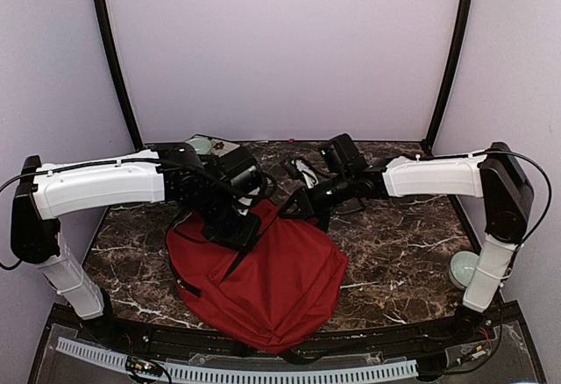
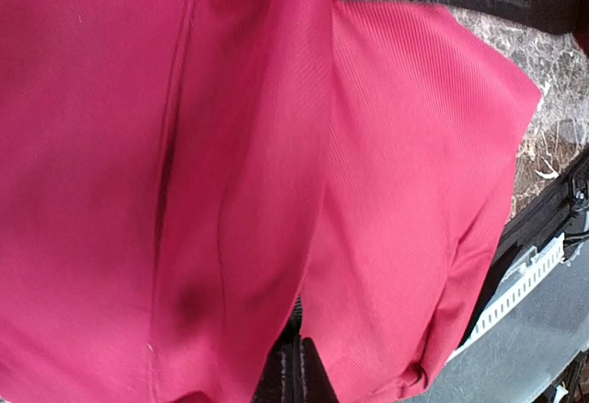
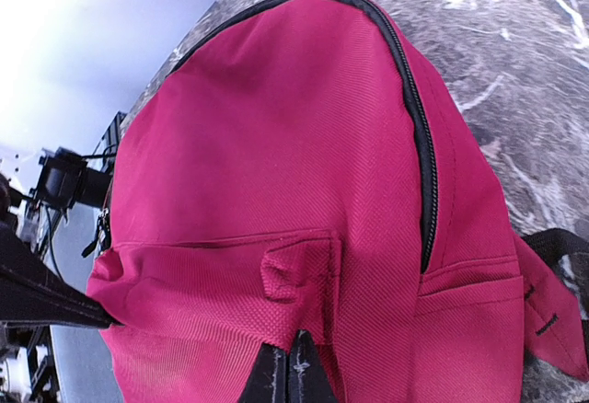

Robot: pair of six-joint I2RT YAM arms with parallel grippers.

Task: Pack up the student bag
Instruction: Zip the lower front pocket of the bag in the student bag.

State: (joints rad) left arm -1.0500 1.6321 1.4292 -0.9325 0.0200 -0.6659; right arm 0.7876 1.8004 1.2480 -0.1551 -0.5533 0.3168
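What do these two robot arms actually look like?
The left arm and right arm have boxy white shells between chunky black joints. A thin black cable runs along each. The left gripper and right gripper end in narrow black fingers.

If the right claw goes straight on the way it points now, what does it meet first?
The student bag: the right claw points into its red fabric, and its tips seem to touch a small fold, though depth is hard to judge.

On the table (image 1: 399, 257) centre the student bag (image 1: 267, 283), left claw (image 2: 296, 368) and right claw (image 3: 290, 364) at its far edge.
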